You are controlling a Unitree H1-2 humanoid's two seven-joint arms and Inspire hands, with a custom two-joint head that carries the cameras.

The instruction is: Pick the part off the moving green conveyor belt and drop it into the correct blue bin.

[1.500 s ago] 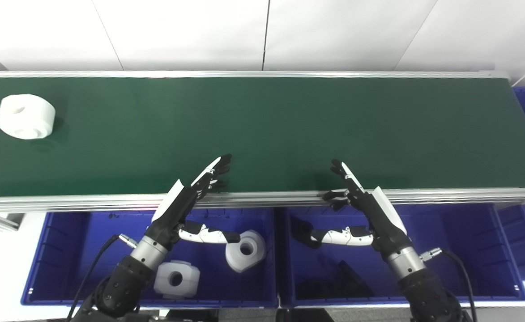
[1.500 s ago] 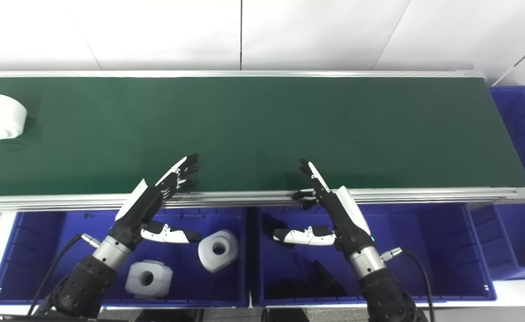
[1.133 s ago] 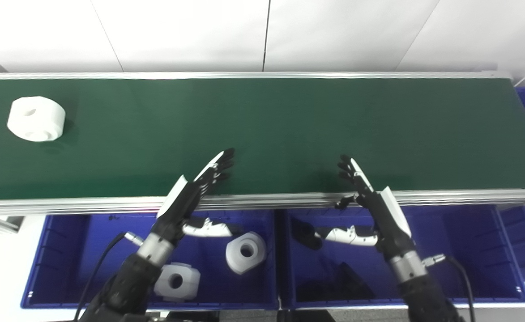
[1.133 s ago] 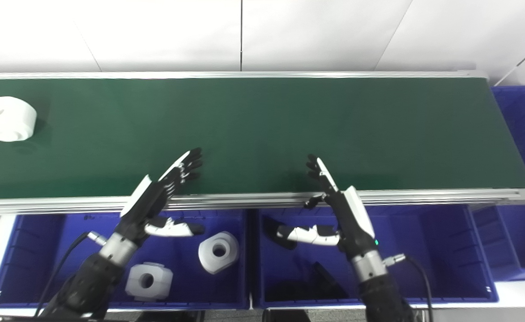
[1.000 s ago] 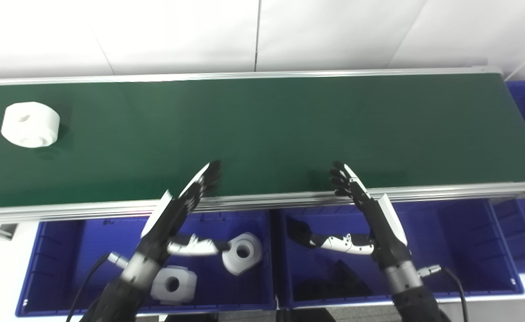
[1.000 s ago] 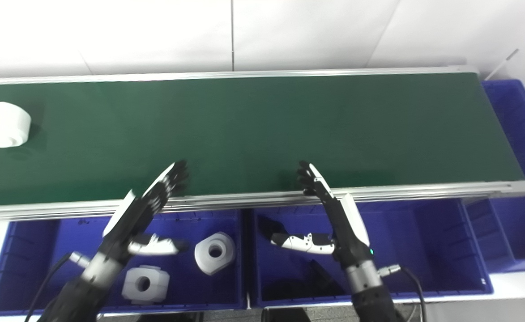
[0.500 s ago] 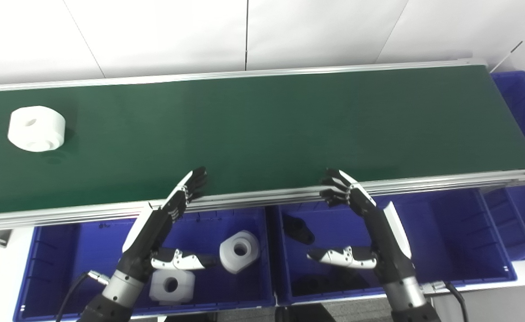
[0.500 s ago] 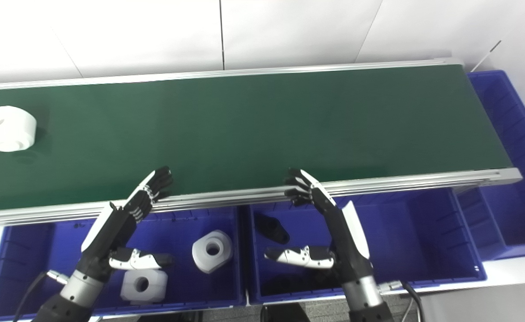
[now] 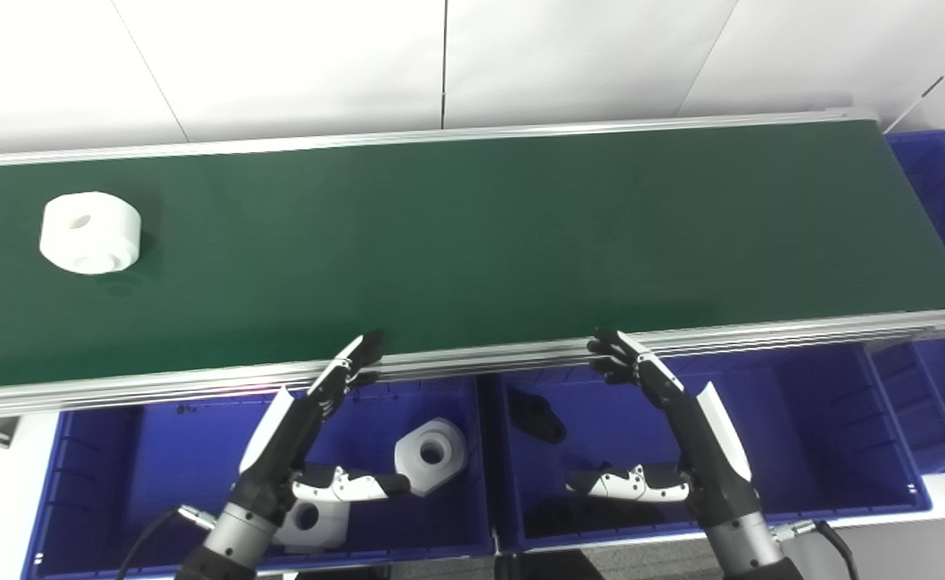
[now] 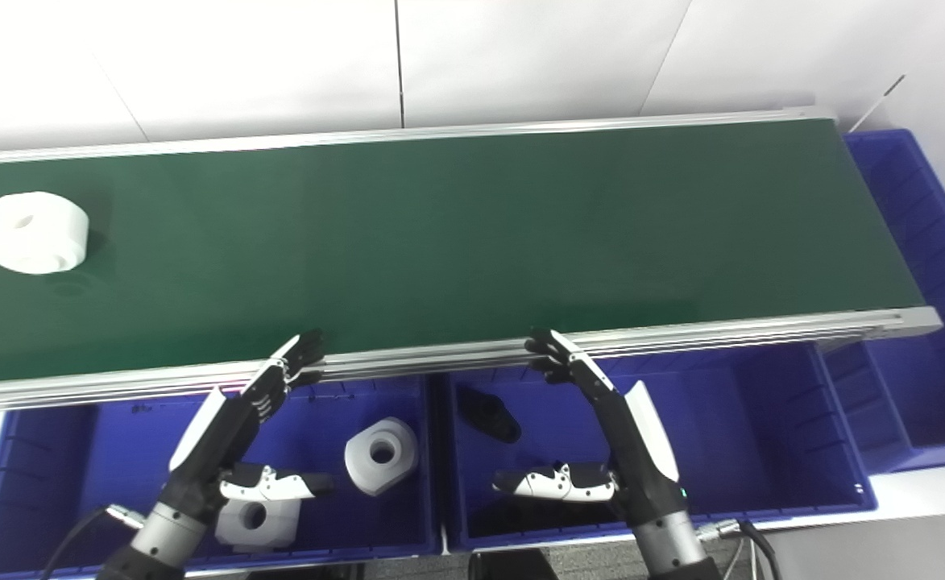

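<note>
White round part [image 9: 90, 233] with a centre hole at the upper left of the frame, lying flat on the green conveyor belt [image 9: 472, 234], well apart from both hands. Rest of the belt surface bare from the part all the way to the right end. Silver rail [image 9: 762, 334] along the belt's near edge, running across the middle of the frame; matching rail along the far edge, white wall panels behind.

Below the rail, two blue bins side by side. Left bin [image 9: 118, 451] at lower left holding two white parts: one hexagon-edged with a hole [image 9: 430, 454] near the bin's right wall, one blockier with a hole [image 9: 311, 519] partly hidden behind the left thumb. Right bin [image 9: 826, 435] at lower centre-right holding a small dark piece [image 9: 538, 416] near its upper left corner. Third blue bin [image 9: 943, 185] at the far right edge, past the belt's end.

Left hand [image 9: 295, 427] empty, fingers straight and apart, fingertips [image 9: 363, 354] at the near rail, thumb stretched sideways over the left bin. Right hand [image 9: 681, 411] likewise empty and spread, fingertips [image 9: 609, 354] at the rail, thumb reaching left over the right bin. Clear gap between the two hands above the divider between the bins.
</note>
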